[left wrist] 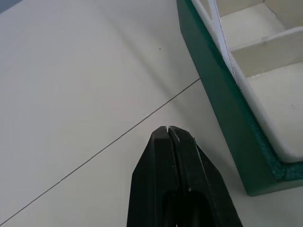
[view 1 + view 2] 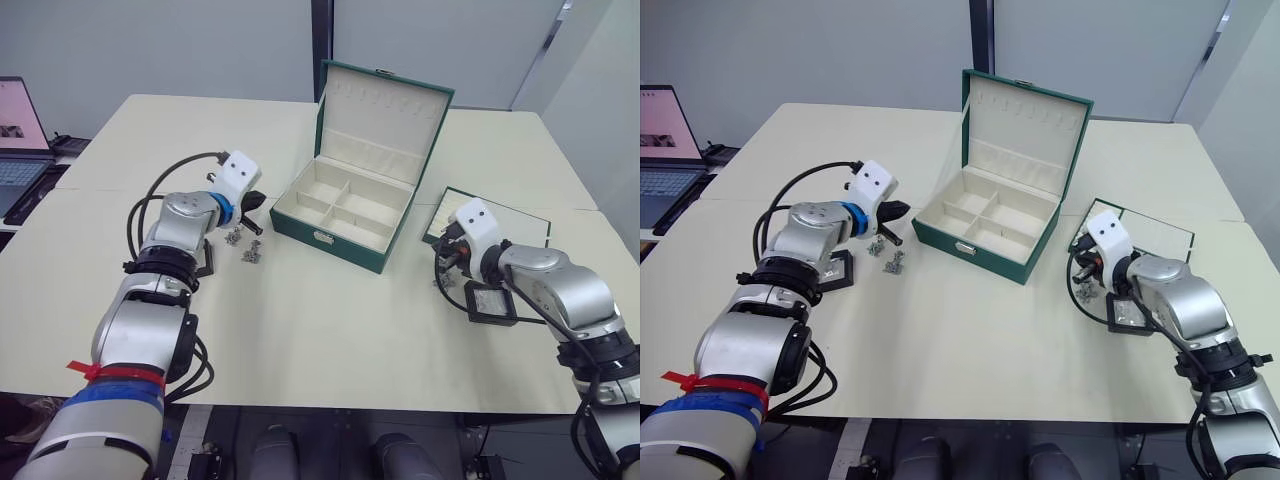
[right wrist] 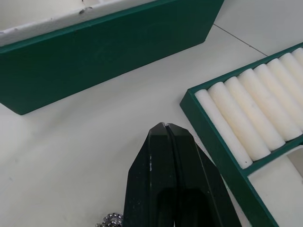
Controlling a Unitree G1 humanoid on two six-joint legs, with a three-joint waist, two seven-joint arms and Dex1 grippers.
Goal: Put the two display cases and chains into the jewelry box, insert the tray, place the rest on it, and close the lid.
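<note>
I have the box point(image 2: 345, 215) sitting mid-frame with its lid point(image 2: 382, 118) propped upright behind it, all four cream compartments bare, so nothing is loaded yet by my reckoning. The tray point(image 2: 1162, 234) lies right of the box, partly behind my right arm, which I judge keeps it handy for going in after the first items.

Left of centre, two chains point(image 2: 243, 243) lie on the table point(image 2: 320, 330) just below my left gripper point(image 2: 256, 200), and a case point(image 2: 834, 270) sits at the left arm's near side. The other case point(image 2: 492, 302) lies in the right half under the right forearm, with what looks like another chain point(image 2: 1087, 291) just left of it.

In the left wrist view the left gripper's fingers are pressed together, holding nothing, hovering beside the box's outer wall. The right gripper point(image 3: 166, 128) is likewise fully closed and empty, its tip between box and tray, a chain on the table below it
</note>
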